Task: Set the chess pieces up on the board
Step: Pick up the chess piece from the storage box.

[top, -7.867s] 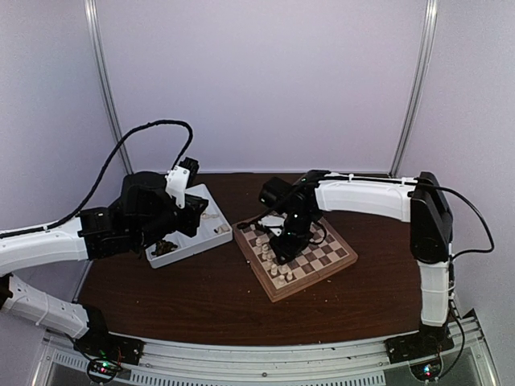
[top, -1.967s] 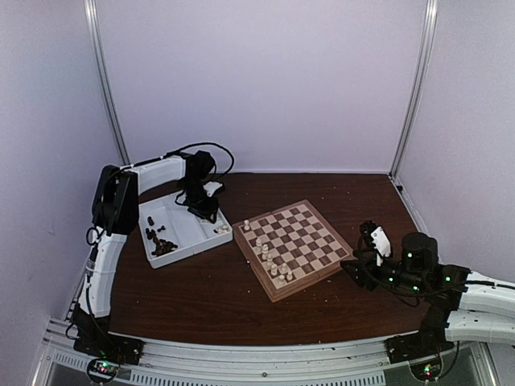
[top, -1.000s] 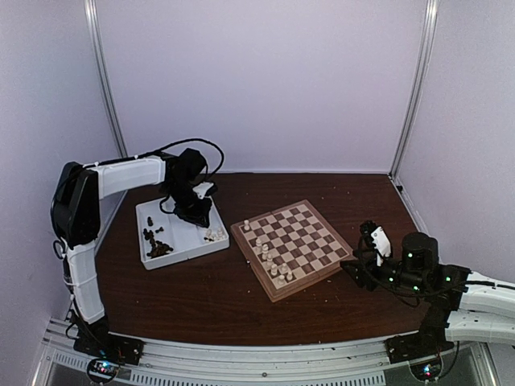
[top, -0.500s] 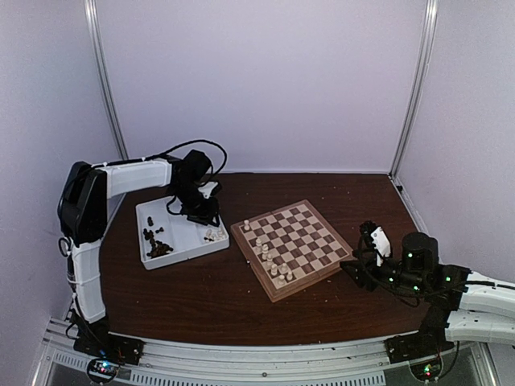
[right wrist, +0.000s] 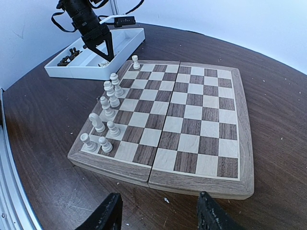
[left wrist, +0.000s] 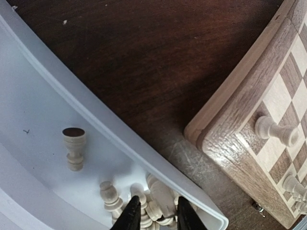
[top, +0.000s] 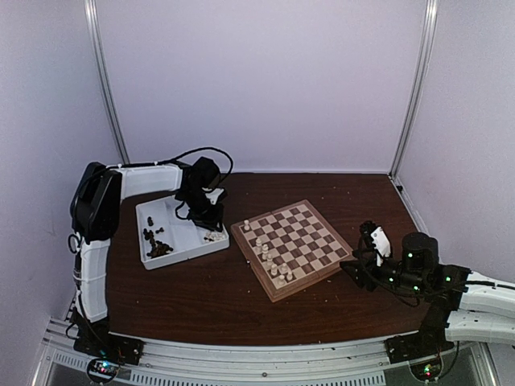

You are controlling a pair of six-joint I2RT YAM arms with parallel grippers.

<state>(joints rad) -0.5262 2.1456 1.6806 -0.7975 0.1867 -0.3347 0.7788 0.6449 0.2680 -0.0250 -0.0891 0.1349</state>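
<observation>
over on the left, the white tray point(top: 170, 219) sits on the dark wood table point(top: 201, 297), just beside the chessboard's left corner but not touching it; a heap of dark brown pieces point(top: 158, 246) lies in its near-left compartment; the left hand point(left wrist: 157, 216) is down in the tray's right end, fingertips point(left wrist: 130, 214) a little apart on either side of a huddle of cream pieces point(left wrist: 154, 200); whether it is actually pinching one i cannot tell; one more cream piece point(left wrist: 74, 147) lies on its side apart from the huddle, on the tray floor; moving to the middle, the chessboard point(right wrist: 192, 120) rests at an angle on the table; a cream pawn point(right wrist: 135, 61) stands alone on a corner square by the tray, and a loose double row of cream pieces point(right wrist: 106, 115) stands upright along the left edge; the other squares show bare; on the right, the right hand point(right wrist: 160, 216) sits low beside the board's right corner, fingers spread wide, gripping nothing.
</observation>
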